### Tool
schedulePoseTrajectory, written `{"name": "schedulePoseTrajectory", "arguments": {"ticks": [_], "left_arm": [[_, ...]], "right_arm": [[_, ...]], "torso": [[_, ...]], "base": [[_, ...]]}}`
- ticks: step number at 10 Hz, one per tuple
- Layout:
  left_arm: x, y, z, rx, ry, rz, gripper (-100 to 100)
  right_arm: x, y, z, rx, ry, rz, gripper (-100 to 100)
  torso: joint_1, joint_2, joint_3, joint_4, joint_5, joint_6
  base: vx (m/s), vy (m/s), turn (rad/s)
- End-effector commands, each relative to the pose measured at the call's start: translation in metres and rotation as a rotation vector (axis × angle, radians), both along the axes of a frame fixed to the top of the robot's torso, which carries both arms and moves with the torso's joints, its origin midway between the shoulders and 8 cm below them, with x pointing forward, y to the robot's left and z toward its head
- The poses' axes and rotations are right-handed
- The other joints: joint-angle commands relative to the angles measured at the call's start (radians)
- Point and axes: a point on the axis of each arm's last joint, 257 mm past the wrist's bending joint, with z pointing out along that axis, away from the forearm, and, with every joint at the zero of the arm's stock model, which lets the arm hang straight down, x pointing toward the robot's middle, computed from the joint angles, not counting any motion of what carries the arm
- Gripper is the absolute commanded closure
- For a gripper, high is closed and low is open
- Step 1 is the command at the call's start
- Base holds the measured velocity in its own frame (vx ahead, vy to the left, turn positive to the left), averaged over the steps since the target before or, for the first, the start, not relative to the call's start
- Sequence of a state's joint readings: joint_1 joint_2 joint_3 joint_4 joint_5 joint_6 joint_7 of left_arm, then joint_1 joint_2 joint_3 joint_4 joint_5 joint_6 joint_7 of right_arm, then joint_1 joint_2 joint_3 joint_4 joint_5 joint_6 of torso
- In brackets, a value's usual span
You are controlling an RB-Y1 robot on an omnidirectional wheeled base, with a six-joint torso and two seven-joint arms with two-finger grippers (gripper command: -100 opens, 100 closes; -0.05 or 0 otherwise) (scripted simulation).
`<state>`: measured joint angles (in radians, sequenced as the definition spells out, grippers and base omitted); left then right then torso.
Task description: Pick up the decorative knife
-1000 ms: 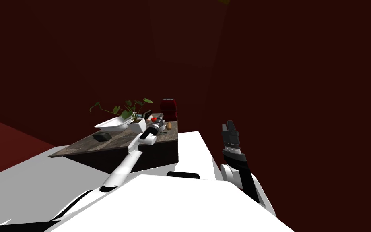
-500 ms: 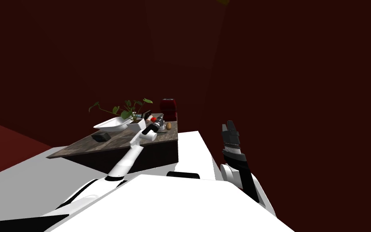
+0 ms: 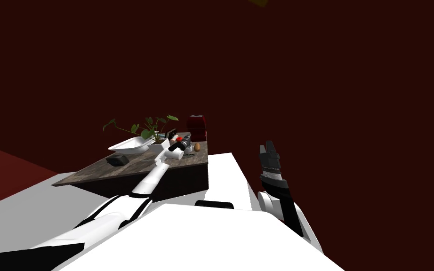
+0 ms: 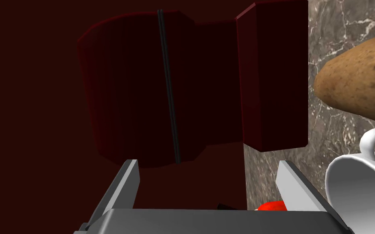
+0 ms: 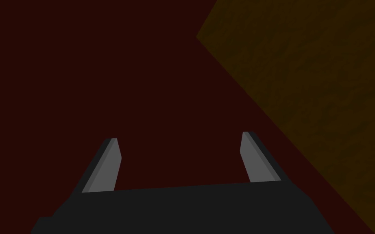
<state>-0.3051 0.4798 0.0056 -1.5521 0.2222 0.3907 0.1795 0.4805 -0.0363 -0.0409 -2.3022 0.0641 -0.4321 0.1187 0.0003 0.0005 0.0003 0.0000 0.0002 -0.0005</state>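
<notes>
My left gripper [image 3: 186, 142] reaches over the far end of the dark marble table [image 3: 131, 168]. Its fingers stand open [image 4: 209, 178] with nothing between them. They face a dark red appliance [image 4: 174, 89]. A small red thing [image 4: 270, 206] with a black bit beside it peeks over the gripper's body, low between the fingers. The head view shows that red thing [image 3: 179, 139] just by the gripper. I cannot tell whether it belongs to the decorative knife. My right gripper [image 3: 269, 147] is held up beside my chest, open [image 5: 180, 156].
A brown potato [image 4: 355, 81] and a white mug [image 4: 359, 183] lie close beside the left gripper. Nearer to me on the table are a leafy plant in a white pot [image 3: 157, 136], a white dish [image 3: 129, 145] and a small dark box [image 3: 117, 160]. Dark red walls surround.
My left arm has stretched farther across the table, bringing its gripper nearer the dark red appliance. The right arm has stayed put.
</notes>
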Motion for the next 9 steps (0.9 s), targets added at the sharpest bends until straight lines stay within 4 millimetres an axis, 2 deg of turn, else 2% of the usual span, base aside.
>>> {"name": "schedulePoseTrajectory", "arguments": {"ticks": [1, 2, 3, 4, 5, 7, 8, 9], "left_arm": [[0.003, 0.007, -0.011, -0.002, 0.038, 0.015, -100], [0.013, 0.015, -0.009, -0.011, 0.071, 0.030, -100], [0.012, 0.021, -0.023, -0.012, 0.107, 0.044, -100], [0.019, 0.027, -0.017, -0.022, 0.127, 0.054, -100], [0.019, 0.034, -0.031, -0.025, 0.170, 0.073, -100], [0.025, 0.044, -0.031, -0.039, 0.210, 0.094, -100], [0.024, 0.051, -0.044, -0.042, 0.242, 0.109, -100], [0.030, 0.057, -0.035, -0.057, 0.260, 0.122, -100]], "right_arm": [[0.000, 0.000, 0.000, 0.000, 0.000, 0.000, 0], [0.000, 0.000, 0.000, 0.000, 0.000, 0.000, 0], [0.000, 0.000, 0.000, 0.000, 0.000, 0.000, 0], [0.000, 0.000, 0.000, 0.000, 0.000, 0.000, 0], [0.000, 0.000, 0.000, 0.000, 0.000, 0.000, 0], [0.000, 0.000, 0.000, 0.000, 0.000, 0.000, 0], [0.000, 0.000, 0.000, 0.000, 0.000, 0.000, 0], [0.000, 0.000, 0.000, 0.000, 0.000, 0.000, 0]], "torso": [[0.000, 0.000, 0.000, 0.000, 0.000, 0.000], [0.000, 0.000, 0.000, 0.000, 0.000, 0.000], [0.000, 0.000, 0.000, 0.000, 0.000, 0.000], [0.000, 0.000, 0.000, 0.000, 0.000, 0.000], [0.000, 0.000, 0.000, 0.000, 0.000, 0.000], [0.000, 0.000, 0.000, 0.000, 0.000, 0.000], [0.000, 0.000, 0.000, 0.000, 0.000, 0.000], [0.000, 0.000, 0.000, 0.000, 0.000, 0.000]], "base": [[0.000, 0.000, 0.000], [-0.010, 0.002, -0.016], [-0.011, 0.003, -0.020], [-0.018, 0.004, -0.026], [-0.016, 0.006, -0.015], [-0.011, 0.003, -0.007], [-0.015, 0.003, -0.019], [-0.022, 0.002, -0.019]]}}
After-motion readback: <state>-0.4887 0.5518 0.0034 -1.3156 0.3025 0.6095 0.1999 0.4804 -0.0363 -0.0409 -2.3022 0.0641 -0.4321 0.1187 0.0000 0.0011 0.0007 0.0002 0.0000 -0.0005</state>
